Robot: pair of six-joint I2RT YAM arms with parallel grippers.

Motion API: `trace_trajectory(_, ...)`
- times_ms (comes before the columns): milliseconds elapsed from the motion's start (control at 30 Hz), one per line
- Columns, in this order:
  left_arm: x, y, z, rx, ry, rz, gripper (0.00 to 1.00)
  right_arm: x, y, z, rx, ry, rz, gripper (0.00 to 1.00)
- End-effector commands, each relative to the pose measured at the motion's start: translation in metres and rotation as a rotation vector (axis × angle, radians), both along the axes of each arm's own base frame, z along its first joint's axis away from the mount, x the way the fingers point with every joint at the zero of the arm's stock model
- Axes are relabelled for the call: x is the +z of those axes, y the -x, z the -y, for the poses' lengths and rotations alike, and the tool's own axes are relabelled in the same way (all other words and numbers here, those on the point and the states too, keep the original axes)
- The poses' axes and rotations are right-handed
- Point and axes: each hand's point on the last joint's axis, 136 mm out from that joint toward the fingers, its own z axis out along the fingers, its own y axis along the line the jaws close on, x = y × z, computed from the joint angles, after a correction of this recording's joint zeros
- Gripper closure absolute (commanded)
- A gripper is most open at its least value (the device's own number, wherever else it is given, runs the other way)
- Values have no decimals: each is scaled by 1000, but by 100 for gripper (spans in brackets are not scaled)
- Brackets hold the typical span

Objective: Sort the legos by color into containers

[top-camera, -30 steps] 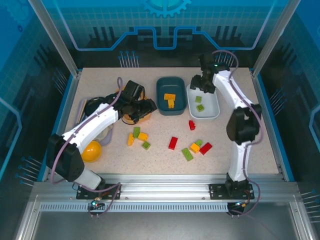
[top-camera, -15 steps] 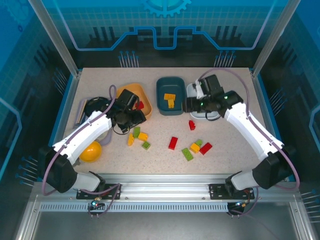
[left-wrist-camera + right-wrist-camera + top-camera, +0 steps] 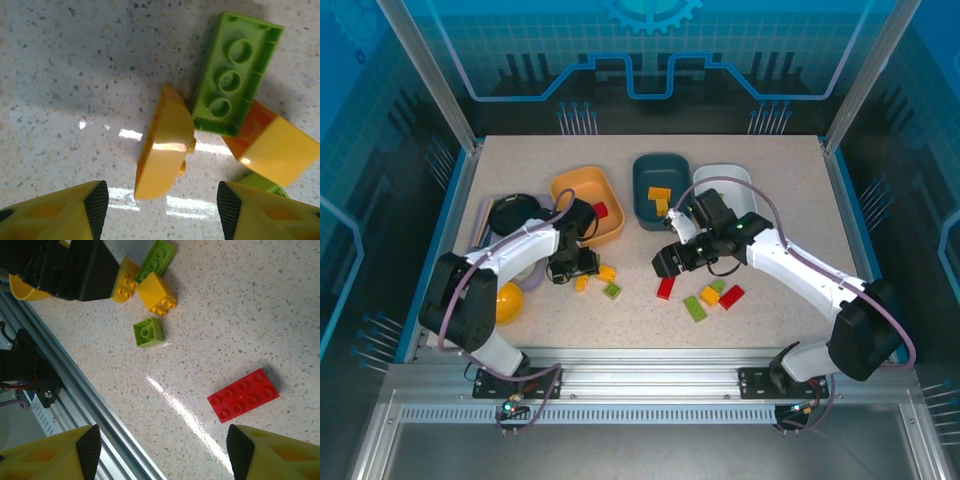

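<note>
So, left gripper (image 3: 161,202) is spread open around a yellow brick (image 3: 165,145) lying on the table (image 3: 60,75), not pinching it yet. A green oblong brick (image 3: 232,75) sits right up against that one, with an orange-yellow brick (image 3: 275,150) beside it. Right gripper (image 3: 162,452) is spread wide too and empty, with a red brick (image 3: 243,395) just ahead and a small green brick (image 3: 148,332) further off. Orange tub (image 3: 582,195), teal tub (image 3: 660,170) and white tub (image 3: 725,178) sit in a row at the back.
</note>
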Motion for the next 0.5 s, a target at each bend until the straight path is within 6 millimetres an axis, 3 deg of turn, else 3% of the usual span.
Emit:
trace_trajectory(0,-12,-6,6,-90,31,-12,40,-2,5,-8,44,-30,-7,30)
trace_trajectory(300,-34,-4,-2,-90,-26,-60,59,0,-4,-13,27,-25,-9,30)
trace_trajectory(467,-24,-9,-8,-79,-64,-29,72,8,-14,-11,-2,-12,16,31)
